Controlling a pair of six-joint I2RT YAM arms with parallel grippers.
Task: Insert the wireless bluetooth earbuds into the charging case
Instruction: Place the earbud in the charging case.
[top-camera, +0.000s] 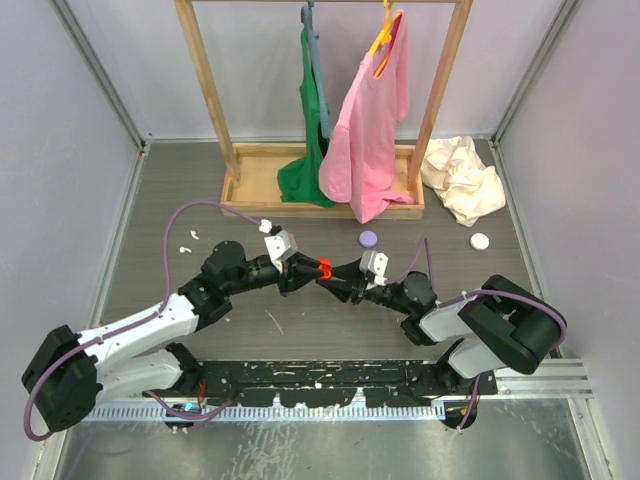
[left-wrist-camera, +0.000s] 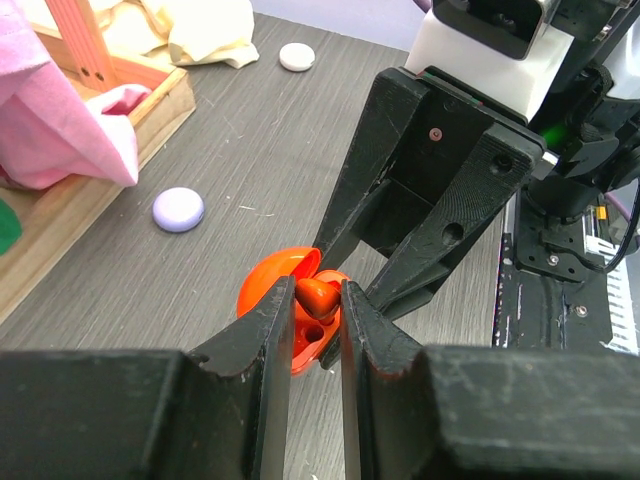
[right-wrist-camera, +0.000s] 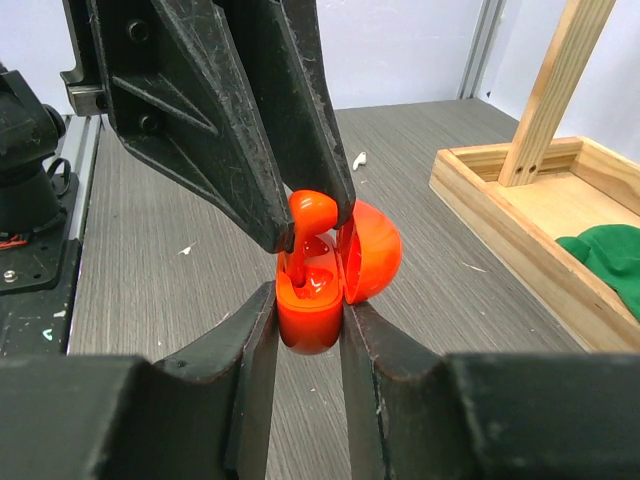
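While right end effector (right-wrist-camera: 309, 302) clamps open orange case (right-wrist-camera: 372, 252), left end effector (left-wrist-camera: 318, 290) pinches earbud (left-wrist-camera: 317, 295)

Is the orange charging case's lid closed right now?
No, the charging case, clamped in the right gripper, has its lid swung open.

From above, the charging case (top-camera: 324, 267) is an orange speck, its contents too small to tell; in the left wrist view the left gripper (left-wrist-camera: 318, 292) hides the case's base (the wooden rack (left-wrist-camera: 85, 40) runs off the top edge); the earbud (right-wrist-camera: 312, 212) shows only in part.
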